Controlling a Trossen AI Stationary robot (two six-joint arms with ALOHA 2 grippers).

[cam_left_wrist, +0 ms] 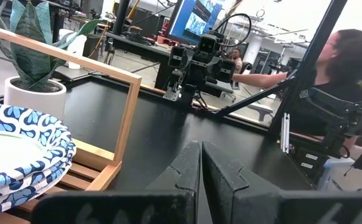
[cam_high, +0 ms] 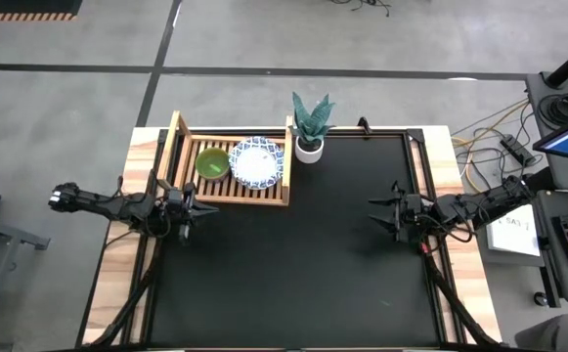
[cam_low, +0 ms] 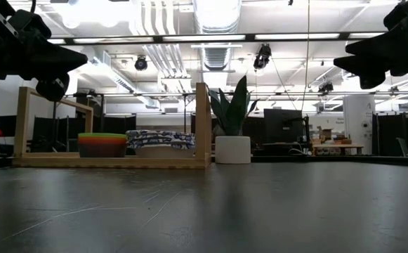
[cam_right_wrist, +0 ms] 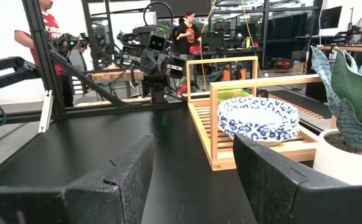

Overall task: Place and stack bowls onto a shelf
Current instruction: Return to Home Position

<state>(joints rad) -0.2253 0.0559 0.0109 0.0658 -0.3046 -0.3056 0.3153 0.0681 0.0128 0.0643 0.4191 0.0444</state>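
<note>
The wooden slatted shelf (cam_high: 227,187) sits at the table's far left. On it rest a stack of plain bowls with the green one on top (cam_high: 211,163) and, to its right, a stack of white blue-patterned bowls (cam_high: 257,162), also seen in the low view (cam_low: 163,140) and both wrist views (cam_left_wrist: 19,149) (cam_right_wrist: 258,118). My left gripper (cam_high: 195,206) hovers shut just in front of the shelf. My right gripper (cam_high: 381,216) hovers open at the table's right side. Neither touches anything.
A white pot with a green plant (cam_high: 310,130) stands just right of the shelf at the far edge. The black mat (cam_high: 293,264) covers the table's middle and near part. People show in the room beyond the table.
</note>
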